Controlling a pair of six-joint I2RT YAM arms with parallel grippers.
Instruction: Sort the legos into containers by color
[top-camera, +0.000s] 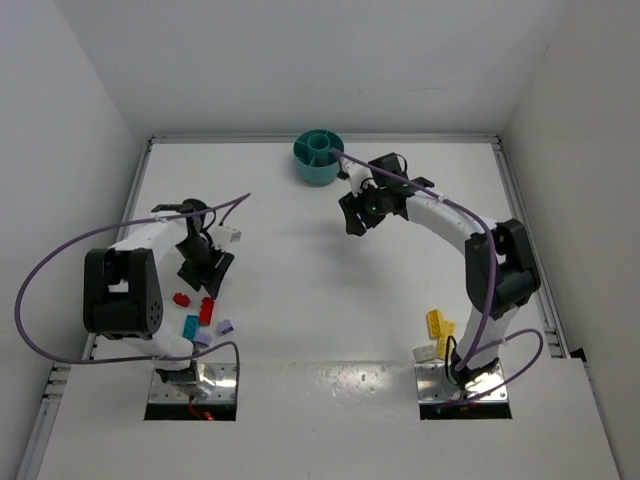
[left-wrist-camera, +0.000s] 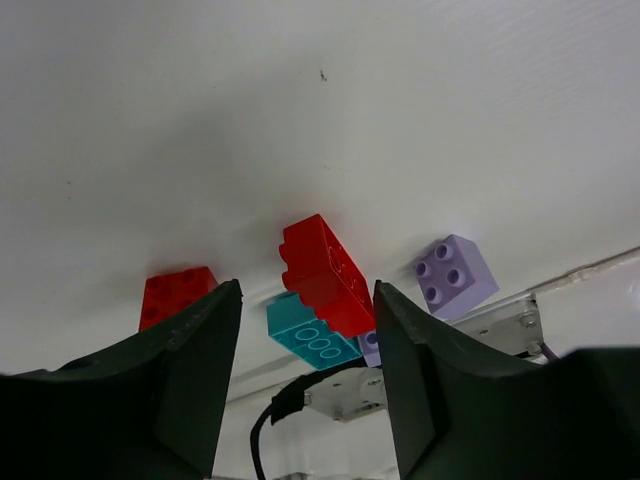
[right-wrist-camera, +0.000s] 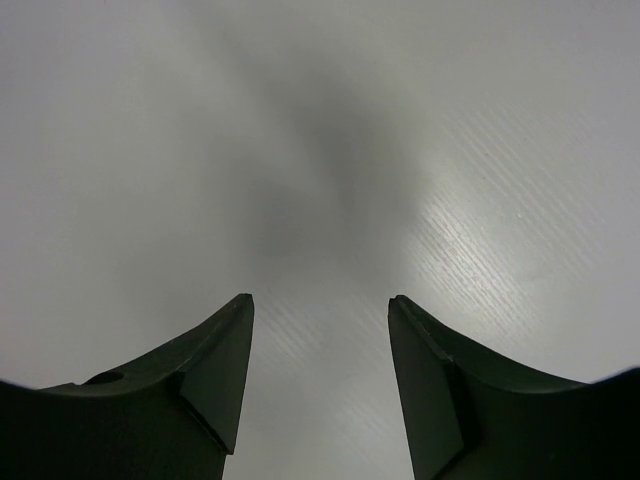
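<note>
The left hand (top-camera: 207, 270), part open and empty, hung nearest the red brick (left-wrist-camera: 322, 272), lying just ahead, seemingly slanted across its gap.

The flat white bench (top-camera: 300, 250) is plain, with no pattern. At its far edge, the round teal plastic bowl (top-camera: 318, 157) is one colour throughout. Near the left edge lie small red plastic bricks (left-wrist-camera: 325, 273), a small teal plastic brick (left-wrist-camera: 312, 335) (close in shade to the bowl) and a pale purple studded plastic brick (left-wrist-camera: 455, 275). Small yellow plastic bricks (top-camera: 437, 322) lie near the right edge. The left tool (left-wrist-camera: 307, 290) and right tool (right-wrist-camera: 320, 300) are dark, nearly black. The thin purple cables (top-camera: 18, 302) are plain.
</note>
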